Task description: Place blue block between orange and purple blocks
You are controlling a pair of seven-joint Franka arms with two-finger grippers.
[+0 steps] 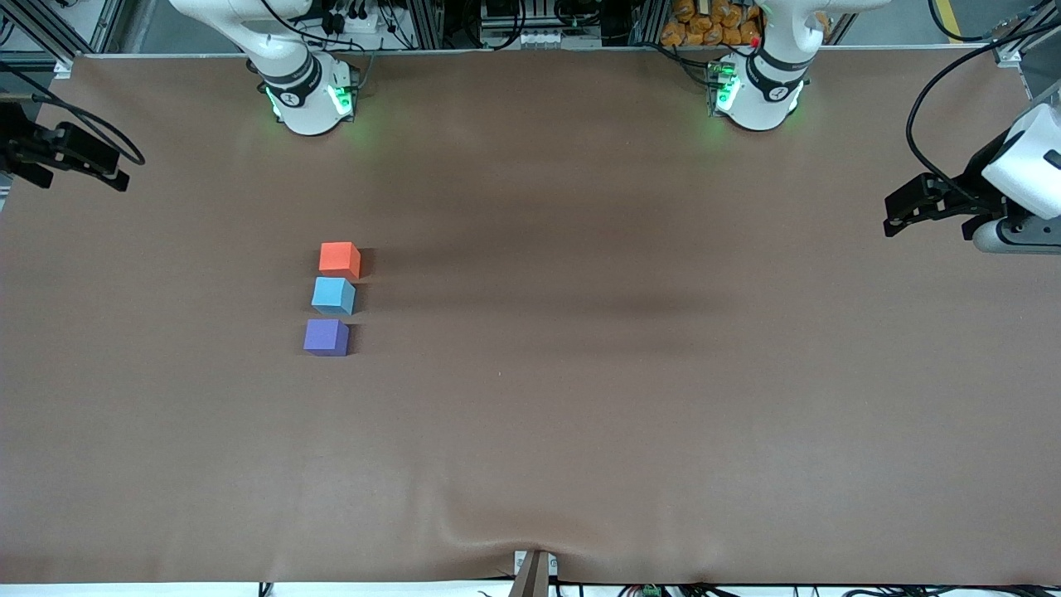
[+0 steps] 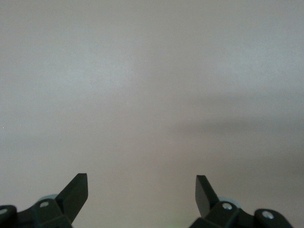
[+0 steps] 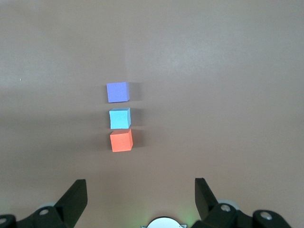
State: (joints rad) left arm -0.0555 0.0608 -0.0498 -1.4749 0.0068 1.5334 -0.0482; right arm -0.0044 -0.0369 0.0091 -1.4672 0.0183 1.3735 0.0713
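Both grippers hang spread and empty at the table's ends: the left gripper (image 1: 899,211) at the right edge of the front view, its fingers (image 2: 76,192) wide over bare cloth, and the right gripper (image 1: 91,166) at the upper left edge, its fingers (image 3: 76,194) equally apart. On the brown table (image 1: 622,373), left of centre in the front view, three cubes form a short column: the orange block (image 1: 339,258) uppermost, the blue block (image 1: 333,295) between, the purple block (image 1: 326,337) lowest, with slim gaps between them.
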